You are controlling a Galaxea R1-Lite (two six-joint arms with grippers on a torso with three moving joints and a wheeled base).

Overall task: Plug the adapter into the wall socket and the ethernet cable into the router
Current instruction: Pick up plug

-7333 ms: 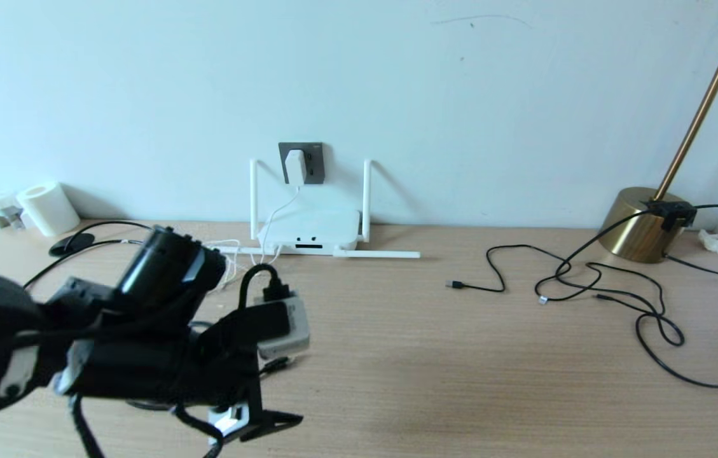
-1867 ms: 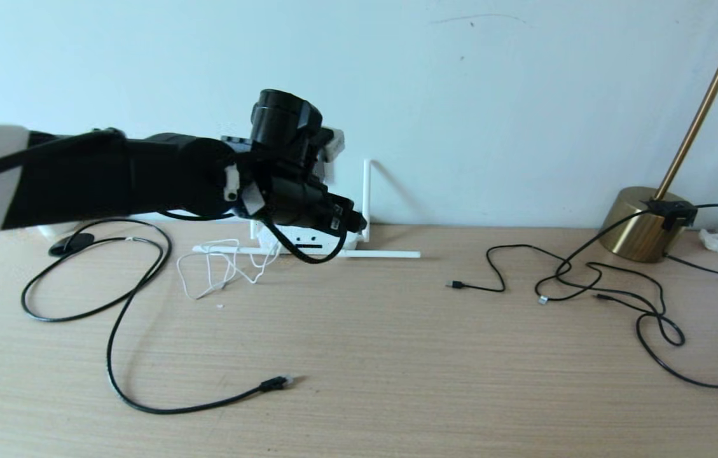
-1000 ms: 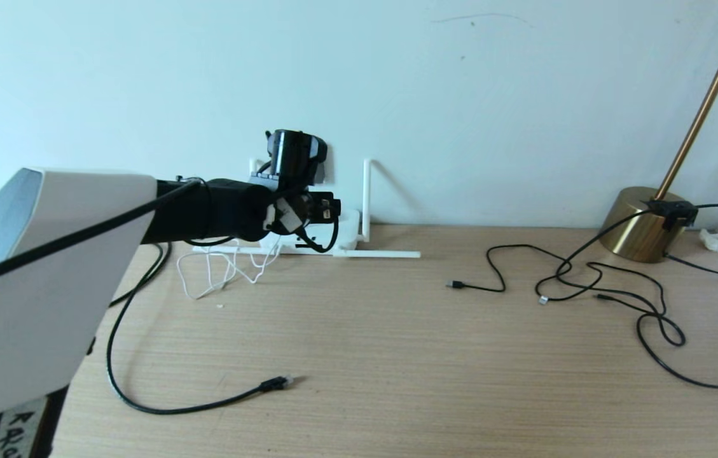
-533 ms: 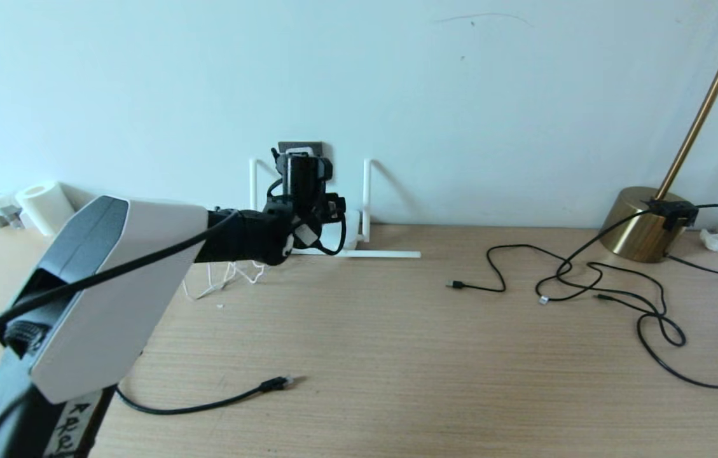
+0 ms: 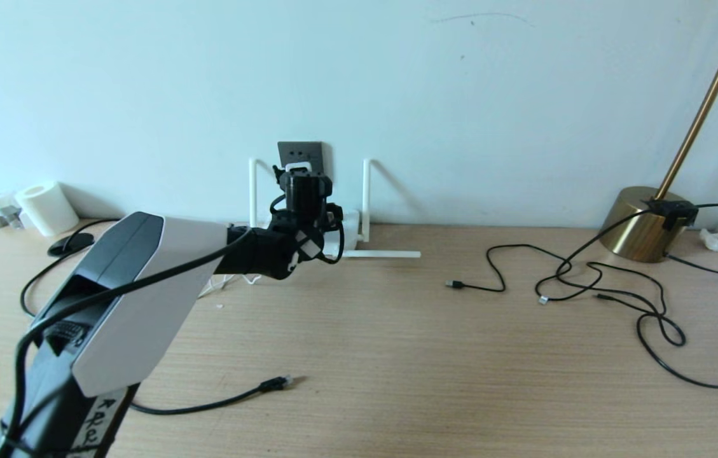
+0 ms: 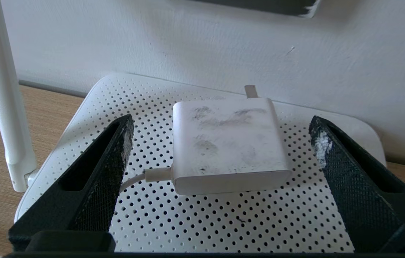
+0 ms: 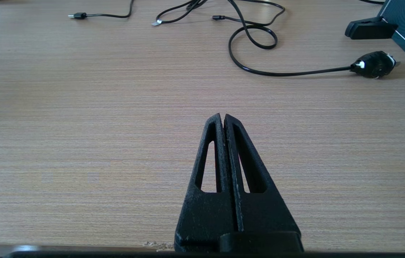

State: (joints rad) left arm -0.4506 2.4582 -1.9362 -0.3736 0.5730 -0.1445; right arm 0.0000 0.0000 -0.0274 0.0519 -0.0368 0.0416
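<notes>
Left hand (image 6: 220, 143): jaws spread wide, one finger on each side of the small white rounded-cube adapter (image 6: 227, 143), neither touching it.
Adapter position: lying flat on the perforated top of the flat white router (image 6: 91, 107), prong toward the wall (not in the socket).
Dark grey square wall socket (image 5: 299, 151): on the wall above the router, holes unoccupied.
Advice: centre the fingers on the adapter's side faces, close squarely, lift clear before turning the prongs to the plate.
Long black ethernet cable (image 5: 273, 383): plug loose on the wooden surface (image 5: 397, 356).
Right hand (image 7: 224, 122): closed, empty, parked.
</notes>
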